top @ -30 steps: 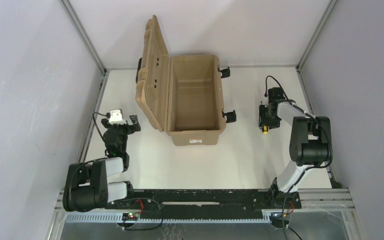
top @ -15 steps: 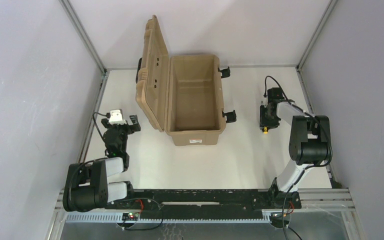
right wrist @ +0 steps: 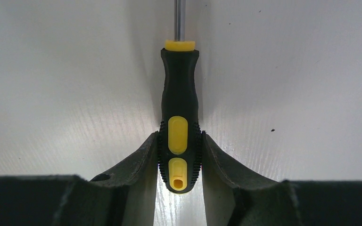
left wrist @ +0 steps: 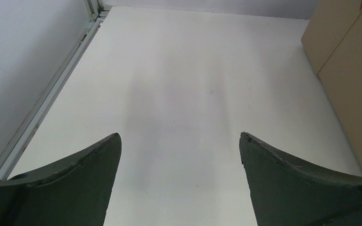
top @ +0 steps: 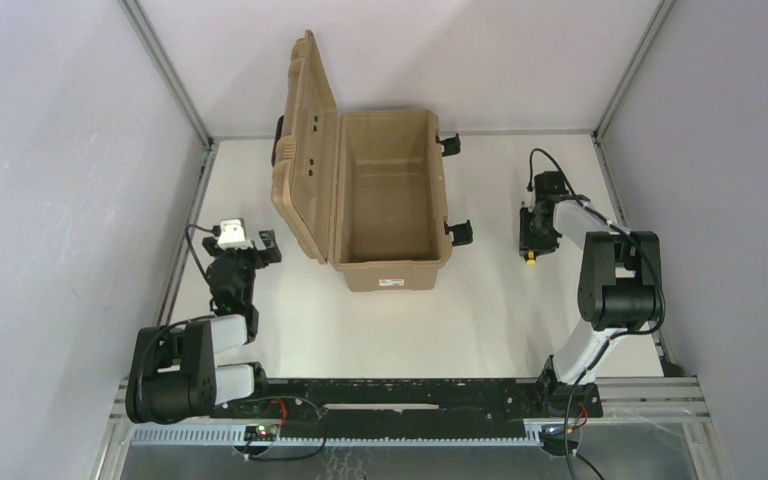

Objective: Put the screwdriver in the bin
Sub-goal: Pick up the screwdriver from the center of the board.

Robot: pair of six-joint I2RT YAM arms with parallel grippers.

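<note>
The screwdriver (right wrist: 179,117) has a black handle with yellow inserts and a thin metal shaft pointing away from the camera in the right wrist view. My right gripper (right wrist: 179,139) is shut on the thick end of its handle, both fingers pressed against the ribbed sides, low over the white table. From above, only the yellow tip of the screwdriver (top: 530,255) shows below my right gripper (top: 534,235), right of the bin. The bin (top: 387,262), a tan box with its lid swung open to the left, is empty inside. My left gripper (left wrist: 179,141) stands open over bare table, left of the bin.
The bin's raised lid (top: 305,140) stands on its left side, and black latches (top: 459,232) stick out on its right side toward my right arm. Metal frame rails (top: 606,165) and grey walls border the table.
My right gripper's fingers have closed onto the screwdriver handle and the gripper has shifted slightly toward the back. The left arm has not moved.
</note>
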